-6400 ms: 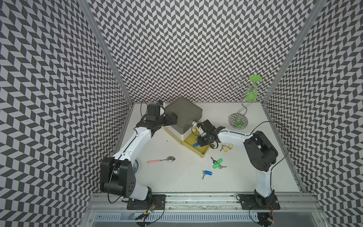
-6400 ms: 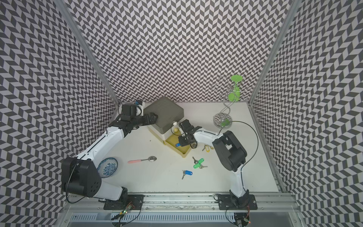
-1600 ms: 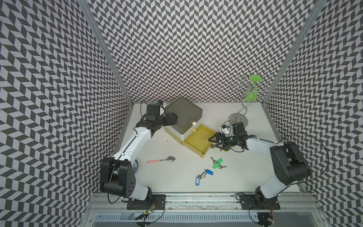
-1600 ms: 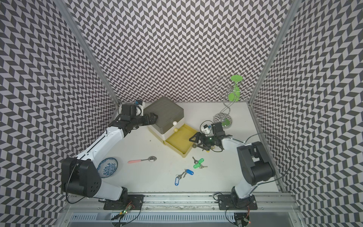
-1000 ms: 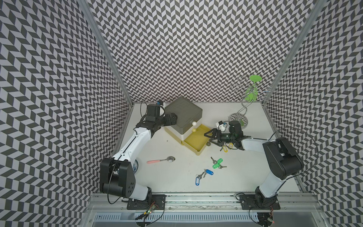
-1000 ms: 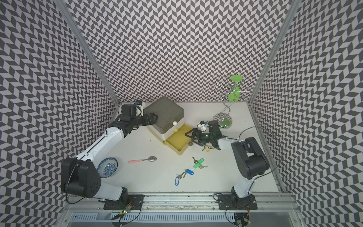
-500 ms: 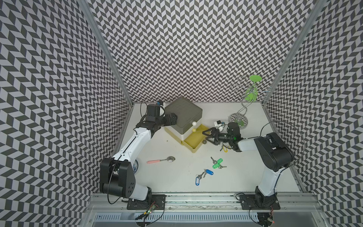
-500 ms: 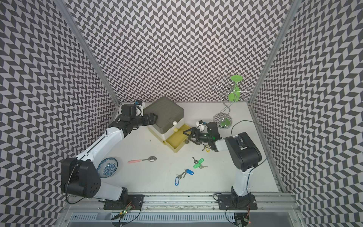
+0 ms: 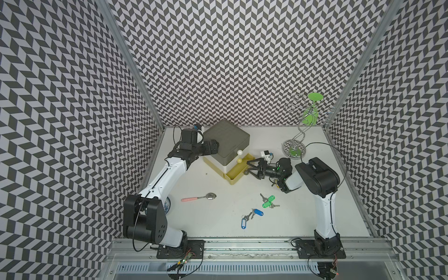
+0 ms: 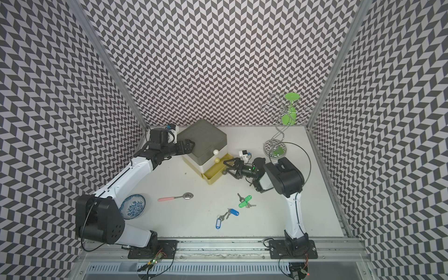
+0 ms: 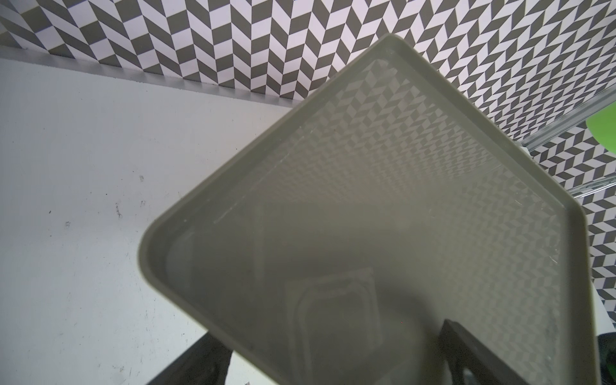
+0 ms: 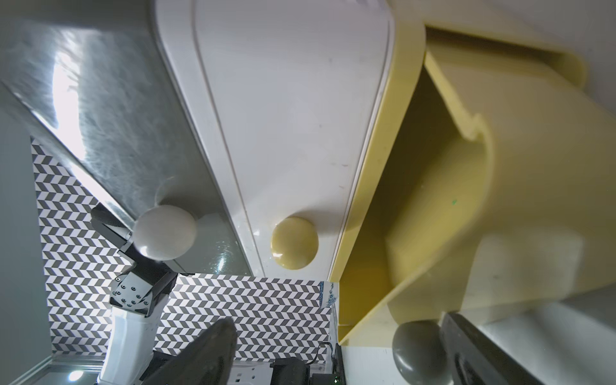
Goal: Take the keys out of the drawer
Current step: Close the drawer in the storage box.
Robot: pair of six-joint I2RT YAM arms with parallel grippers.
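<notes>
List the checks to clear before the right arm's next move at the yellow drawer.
1. Right gripper open: ok.
2. Dark knob within the jaws' span: ok, close beside one finger.
3. Yellow drawer free of keys: visible part ok, rest cannot tell.
4. Green-tagged keys and blue-tagged keys out on the table: ok.
5. Left gripper on the drawer unit's grey top: ok; open, not gripping.

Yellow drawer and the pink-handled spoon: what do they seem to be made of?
Yellow drawer: looks like moulded plastic, smooth and faintly glossy, with rounded rims. Spoon: the shiny, reflective bowl suggests metal; the matte pink handle is probably plastic or a coating.
</notes>
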